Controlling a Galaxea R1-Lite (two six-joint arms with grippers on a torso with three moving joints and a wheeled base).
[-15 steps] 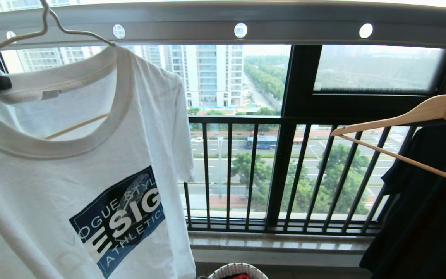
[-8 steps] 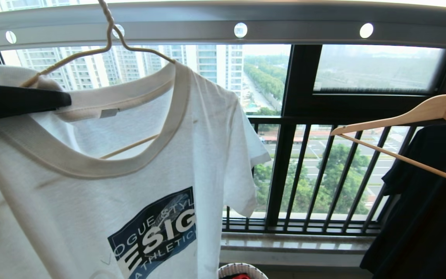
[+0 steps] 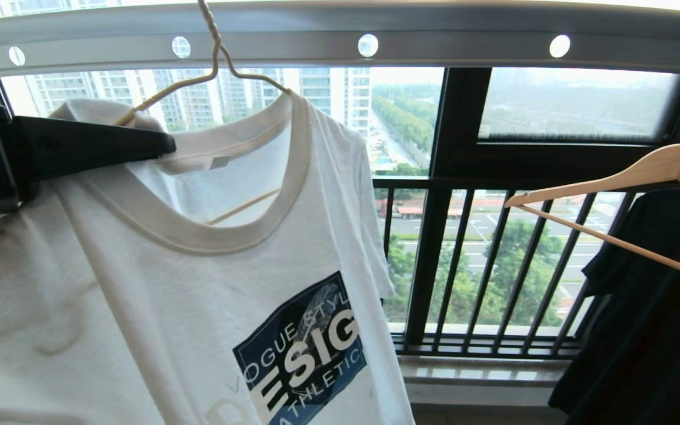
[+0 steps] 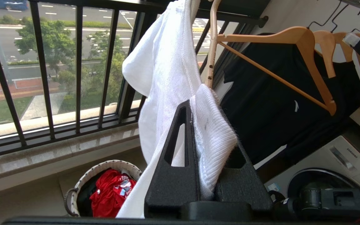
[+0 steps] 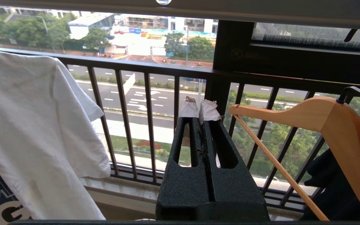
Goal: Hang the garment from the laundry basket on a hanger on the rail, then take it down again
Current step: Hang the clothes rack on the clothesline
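**Q:** One line of writing on the T-shirt (image 3: 210, 307)? What does it say?

**A:** Three lines, in a tilted dark-blue and light-blue square logo (image 3: 301, 348) on the chest. I can read "VOGUE STYL", then large white letters "ESIG", then "ATHLETIC". The last big letter is at a fold. A small grey tag sits inside the back of the ribbed neck; it is too small to read.

**Q:** Where is the shirt compared with the robot's grippers?

**A:** It hangs on a thin cream wire hanger (image 3: 213, 65), whose hook rises in front of the grey rail (image 3: 464, 41) with round holes. Whether the hook rests on the rail cannot be seen. The left gripper (image 3: 163, 144) reaches in from the left, its black fingers pinched on the shirt's ribbed collar at the shoulder, beside the hanger's arm. From the left wrist, the white ribbed cloth is squeezed between the two fingers.

**Q:** And the right gripper (image 5: 200, 111)?

**A:** Closed on nothing, with tape-wrapped tips together, held well apart from the shirt, near an empty wooden hanger (image 5: 323, 125) with a black shirt (image 3: 641, 307) behind it.

**Q:** The laundry basket (image 4: 102, 168)?

**A:** On the floor below the window railing, with a red garment (image 4: 111, 193) inside.
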